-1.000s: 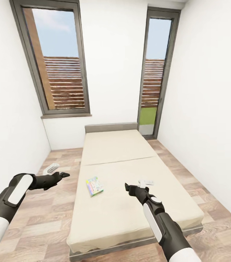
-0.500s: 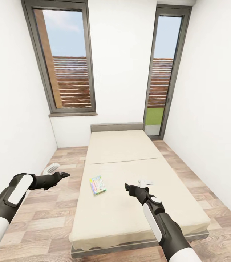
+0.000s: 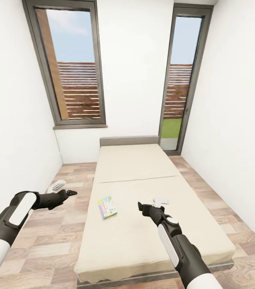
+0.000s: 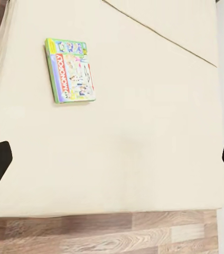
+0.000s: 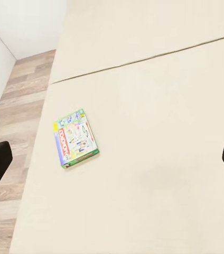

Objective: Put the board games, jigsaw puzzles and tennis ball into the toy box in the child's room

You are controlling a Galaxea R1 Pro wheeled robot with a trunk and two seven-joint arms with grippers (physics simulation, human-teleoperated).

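Two robot arms are reaching out over a bed.

The left gripper (image 3: 72,193) is hanging over the bed, fingers wide apart, holding nothing. A green-bordered board game (image 3: 107,206) is lying flat on the cream bed (image 3: 135,164). The right gripper (image 3: 140,206) is hovering above the mattress, wide open and empty.

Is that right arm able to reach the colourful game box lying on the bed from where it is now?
Probably yes. The board game lies alone on the bed, with bare mattress between it and the open right gripper, so nothing blocks the way.
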